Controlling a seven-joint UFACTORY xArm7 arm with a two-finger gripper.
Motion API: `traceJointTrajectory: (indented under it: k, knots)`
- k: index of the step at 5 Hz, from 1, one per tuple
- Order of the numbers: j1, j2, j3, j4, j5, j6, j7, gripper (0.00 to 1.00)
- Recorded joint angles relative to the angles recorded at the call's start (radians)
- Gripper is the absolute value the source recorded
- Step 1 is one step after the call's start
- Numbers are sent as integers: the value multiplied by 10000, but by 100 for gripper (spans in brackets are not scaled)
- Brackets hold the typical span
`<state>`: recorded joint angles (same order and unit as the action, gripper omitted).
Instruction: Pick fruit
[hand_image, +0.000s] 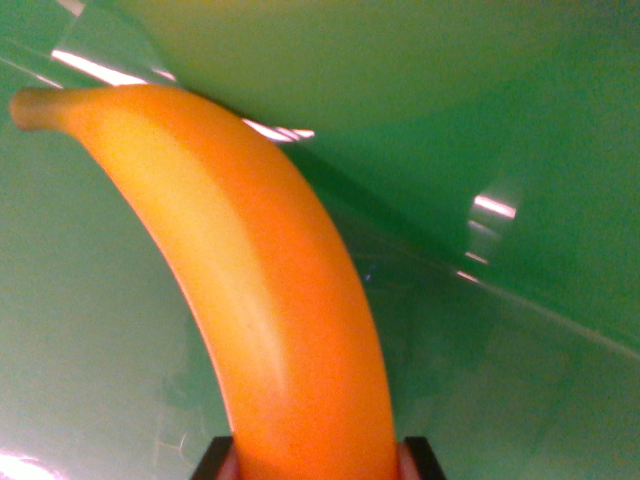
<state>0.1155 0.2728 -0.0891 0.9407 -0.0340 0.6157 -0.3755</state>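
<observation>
Against green surface (520, 120) | banana (250, 270) — curved, stem upper left | gripper (318, 460) — jaws clamped on banana's lower end

Your gripper (318, 462) shows only as two dark fingertips (424, 455) at the bottom edge, one on each side of the banana (250, 290), pressed against its lower end. From between them, the orange-yellow banana curves up and away toward the wrist view's left, ending in a greenish stem tip. Beyond it lies a glossy green surface (500, 120) with bright reflections.
</observation>
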Motion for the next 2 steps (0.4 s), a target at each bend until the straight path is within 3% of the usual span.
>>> traceJointTrajectory:
  k: [1,2]
  knots:
    - [0,0,0,0,0,0,0,100]
    - [4,-177,0,181,-9,358,-4,100]
